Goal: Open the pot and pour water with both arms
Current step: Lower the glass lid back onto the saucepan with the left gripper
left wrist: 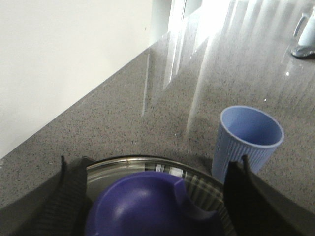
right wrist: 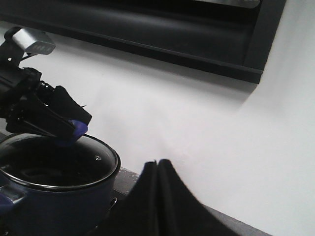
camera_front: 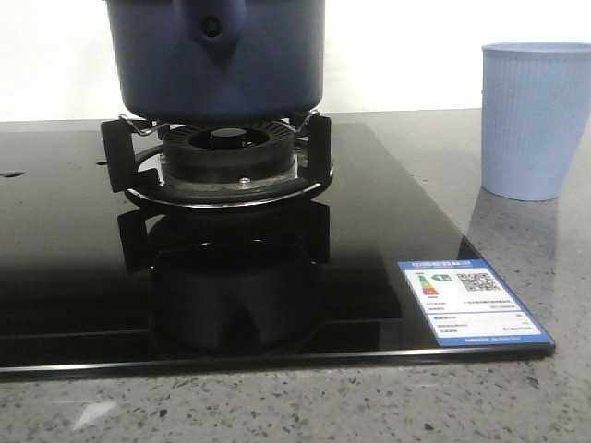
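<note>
On the burner (camera_front: 222, 161) sits the pot (camera_front: 214, 55), its glass lid (right wrist: 59, 164) still in place, and the left gripper (left wrist: 152, 196) is clamped on the blue knob (left wrist: 150, 206), likely to lift it. Near the pot, the right gripper (right wrist: 157, 169) hangs with fingers pressed together, holding nothing. A blue-edged label (camera_front: 469, 305) on the stove (camera_front: 388, 221) carries a QR code, its text too small to read.

Matte navy pot (camera_front: 214, 69), glossy black glass hob (camera_front: 369, 231), speckled stone counter (camera_front: 536, 249)
</note>
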Available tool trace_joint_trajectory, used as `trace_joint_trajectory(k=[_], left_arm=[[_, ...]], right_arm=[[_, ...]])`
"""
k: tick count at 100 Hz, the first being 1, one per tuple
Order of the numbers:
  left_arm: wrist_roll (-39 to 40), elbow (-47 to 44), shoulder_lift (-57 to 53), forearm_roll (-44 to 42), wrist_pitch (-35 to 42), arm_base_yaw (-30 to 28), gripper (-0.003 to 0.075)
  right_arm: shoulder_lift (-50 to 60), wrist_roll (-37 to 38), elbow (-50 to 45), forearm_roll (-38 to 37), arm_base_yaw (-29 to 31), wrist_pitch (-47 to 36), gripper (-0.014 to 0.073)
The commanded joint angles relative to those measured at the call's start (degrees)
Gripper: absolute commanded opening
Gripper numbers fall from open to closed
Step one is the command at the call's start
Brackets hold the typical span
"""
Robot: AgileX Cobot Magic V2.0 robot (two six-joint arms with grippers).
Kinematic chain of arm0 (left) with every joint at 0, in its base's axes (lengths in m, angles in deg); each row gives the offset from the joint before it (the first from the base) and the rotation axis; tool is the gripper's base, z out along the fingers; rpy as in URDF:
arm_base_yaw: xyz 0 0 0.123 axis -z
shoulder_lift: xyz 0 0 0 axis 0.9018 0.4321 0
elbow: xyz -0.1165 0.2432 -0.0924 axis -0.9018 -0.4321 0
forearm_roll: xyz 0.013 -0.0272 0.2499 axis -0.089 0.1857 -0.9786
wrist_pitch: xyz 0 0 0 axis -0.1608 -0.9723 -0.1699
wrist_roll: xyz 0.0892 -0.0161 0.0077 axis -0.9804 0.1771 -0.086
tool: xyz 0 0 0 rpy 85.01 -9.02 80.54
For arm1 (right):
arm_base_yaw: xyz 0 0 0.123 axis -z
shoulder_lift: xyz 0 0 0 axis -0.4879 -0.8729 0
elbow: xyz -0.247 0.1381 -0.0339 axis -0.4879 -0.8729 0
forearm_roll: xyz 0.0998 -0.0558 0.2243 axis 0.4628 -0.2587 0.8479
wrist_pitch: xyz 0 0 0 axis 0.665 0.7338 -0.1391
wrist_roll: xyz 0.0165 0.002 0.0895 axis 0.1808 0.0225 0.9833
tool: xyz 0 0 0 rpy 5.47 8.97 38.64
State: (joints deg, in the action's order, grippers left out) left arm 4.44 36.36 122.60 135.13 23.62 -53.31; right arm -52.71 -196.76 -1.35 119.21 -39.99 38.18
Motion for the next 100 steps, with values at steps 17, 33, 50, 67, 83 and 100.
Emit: trace_joint_trajectory(k=[17, 33, 50, 67, 83, 100], left_arm=[[-0.27, 1.83, -4.23, 6.64, -1.23, -0.64, 0.0492], [1.67, 1.83, -11.04, 6.37, -1.5, -3.01, 0.0249], [4.81, 1.83, -21.71, 0.93, -4.64, -5.41, 0.0005], [13.23, 1.36, -32.35, -16.35, -7.1, -5.96, -0.002], [20.82, -9.63, -45.35, -30.03, 0.65, -4.16, -0.002], [22.85, -31.68, -60.31, -31.33, 11.66, -4.18, -0.002]], right_arm=[[0.13, 0.11, 1.44, 3.38, 0.42, 0.69, -0.0066], [0.22, 0.11, 1.15, 2.94, 0.42, 1.42, -0.0069], [1.48, 0.11, -1.64, -0.55, 0.42, 8.53, -0.0074], [4.71, 0.11, -7.35, -1.26, 0.42, 10.47, -0.0074], [10.24, 0.11, -11.95, -1.26, 0.42, 10.1, -0.0074], [16.49, 0.11, -13.64, -1.26, 0.42, 9.41, -0.0074]])
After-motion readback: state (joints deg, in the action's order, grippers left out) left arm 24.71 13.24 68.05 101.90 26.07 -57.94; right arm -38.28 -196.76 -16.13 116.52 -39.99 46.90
